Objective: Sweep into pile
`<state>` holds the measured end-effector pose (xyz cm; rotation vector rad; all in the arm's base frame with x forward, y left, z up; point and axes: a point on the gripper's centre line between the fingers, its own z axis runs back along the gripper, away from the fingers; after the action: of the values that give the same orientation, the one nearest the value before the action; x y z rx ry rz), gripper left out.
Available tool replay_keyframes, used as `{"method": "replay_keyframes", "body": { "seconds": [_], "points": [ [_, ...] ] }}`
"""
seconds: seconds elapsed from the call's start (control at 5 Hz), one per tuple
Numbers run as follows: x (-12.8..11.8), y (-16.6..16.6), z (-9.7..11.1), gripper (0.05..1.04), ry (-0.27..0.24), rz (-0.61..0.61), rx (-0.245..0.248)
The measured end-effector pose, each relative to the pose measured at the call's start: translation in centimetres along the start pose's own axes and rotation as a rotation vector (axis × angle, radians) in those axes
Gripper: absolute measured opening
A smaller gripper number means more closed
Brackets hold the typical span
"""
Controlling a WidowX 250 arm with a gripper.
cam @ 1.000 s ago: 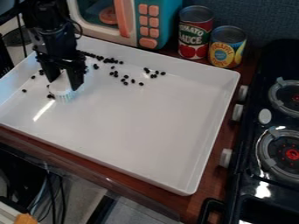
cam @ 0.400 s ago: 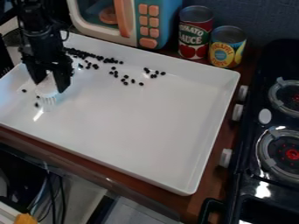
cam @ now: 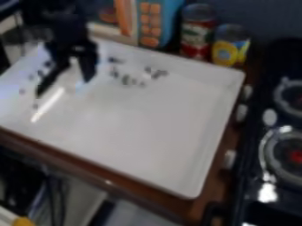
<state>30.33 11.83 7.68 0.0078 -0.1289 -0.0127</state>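
Note:
The gripper (cam: 63,87) hangs over the left part of the white tray (cam: 147,119), its two fingers close together. A pale, blurred shape (cam: 77,74) lies between them, close to the right finger; it may be the white brush, but I cannot tell. Small dark beans (cam: 157,73) are scattered near the tray's back wall, right of the gripper. Some more dark beans (cam: 32,77) lie at the tray's left side. The arm covers part of the back left corner.
Behind the tray stand a toy microwave (cam: 152,24), a red can (cam: 196,33) and a yellow can (cam: 229,46). A black toy stove (cam: 265,165) with knobs is along the right. The tray has raised walls and sits on a brown wooden surface (cam: 126,187).
The gripper has shifted right from its place half a second ago, and its fingers, earlier around the white brush, are still about as far apart.

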Motion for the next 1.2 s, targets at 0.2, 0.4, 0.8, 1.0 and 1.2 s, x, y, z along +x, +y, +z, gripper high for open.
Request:
{"method": "replay_keyframes", "body": {
  "seconds": [0.2,0.4,0.8,1.0,1.2],
  "points": [
    [0.7,-4.1,0.0,0.738,0.004,-0.056,-0.031],
    [1.3,-8.4,-0.9,0.738,0.043,-0.061,-0.058],
    [3.8,-12.8,-4.1,0.738,0.069,0.140,0.014],
    [5.1,-12.7,-5.1,0.738,0.065,0.193,0.020],
    [6.1,-12.0,-5.7,0.738,0.062,0.194,0.014]
  ]
}}
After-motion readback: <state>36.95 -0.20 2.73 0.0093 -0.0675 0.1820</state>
